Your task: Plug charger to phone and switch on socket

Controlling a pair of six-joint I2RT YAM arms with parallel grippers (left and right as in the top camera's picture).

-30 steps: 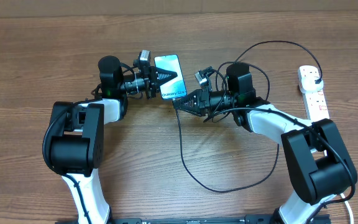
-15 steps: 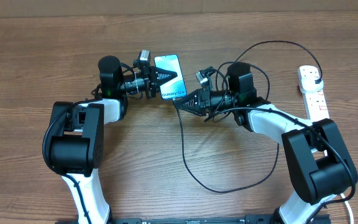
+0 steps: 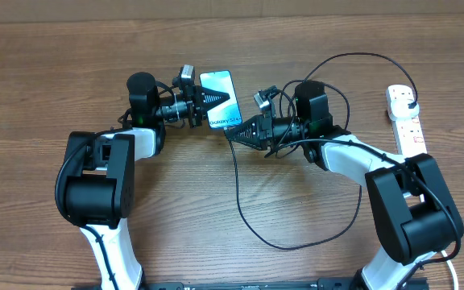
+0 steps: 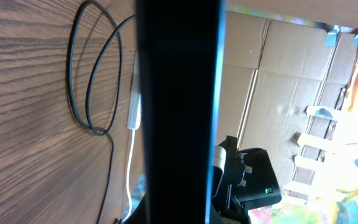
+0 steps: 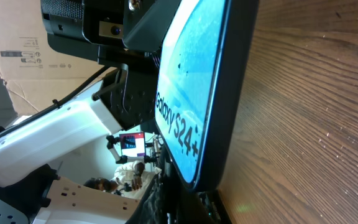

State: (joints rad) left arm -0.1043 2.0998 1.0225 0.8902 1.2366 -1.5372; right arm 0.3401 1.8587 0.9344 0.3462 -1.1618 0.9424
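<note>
The phone (image 3: 222,89), screen lit blue-white, is held flat above the table with my left gripper (image 3: 209,101) shut on its side. In the left wrist view the phone (image 4: 179,106) is a dark band filling the centre. My right gripper (image 3: 232,133) is shut on the charger's connector end, right at the phone's lower edge. In the right wrist view the phone (image 5: 194,93) shows "Galaxy S24+" just above my right gripper (image 5: 185,208). The charger (image 3: 252,229) loops across the table to its black plug (image 3: 410,102) in the socket (image 3: 407,129), a white strip at the far right.
Slack charger cable (image 3: 353,60) arcs behind the right arm and loops near the table's front. A thin white cord (image 4: 132,118) lies beside the black cable loops (image 4: 92,93). Cardboard boxes (image 4: 278,74) stand beyond the table.
</note>
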